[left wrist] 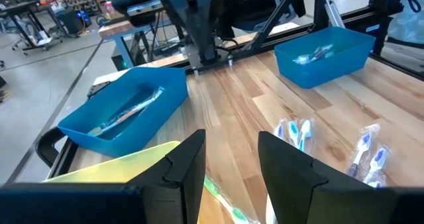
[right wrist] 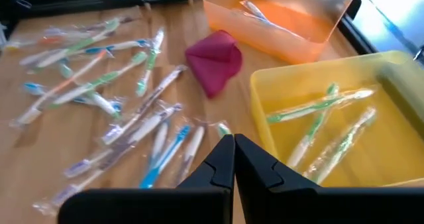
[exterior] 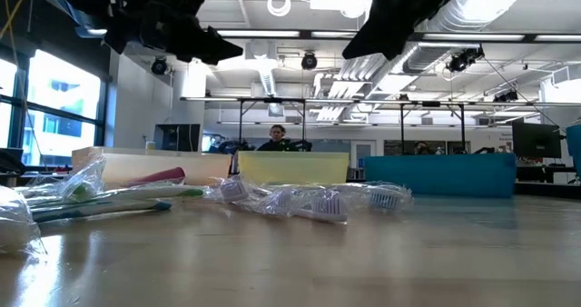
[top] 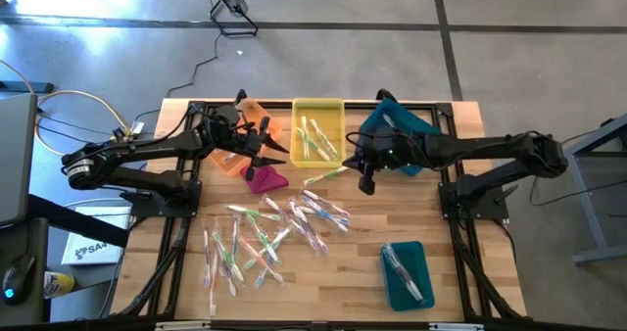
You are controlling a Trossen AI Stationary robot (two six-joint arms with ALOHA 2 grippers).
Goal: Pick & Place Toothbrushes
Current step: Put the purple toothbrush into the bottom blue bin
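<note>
Many toothbrushes [top: 274, 231] in clear wrappers lie scattered on the wooden table [top: 460, 302]; they also show in the right wrist view [right wrist: 126, 111]. More toothbrushes lie in the yellow bin [top: 316, 104] and in the orange bin [right wrist: 285, 32]. My left gripper [top: 265, 147] hangs open over the gap between the orange and yellow bins, nothing between its fingers [left wrist: 230, 141]. My right gripper [top: 367, 182] hangs shut [right wrist: 233, 141] above the table at the yellow bin's near right corner. One wrapped toothbrush [top: 326, 176] lies just beside it on the table.
A magenta cloth lump [top: 265, 179] lies on the table in front of the orange bin. One teal bin [top: 397, 130] stands right of the yellow one and another [top: 407, 272] at the near right; each holds wrapped toothbrushes. Bare wood lies between the pile and the near teal bin.
</note>
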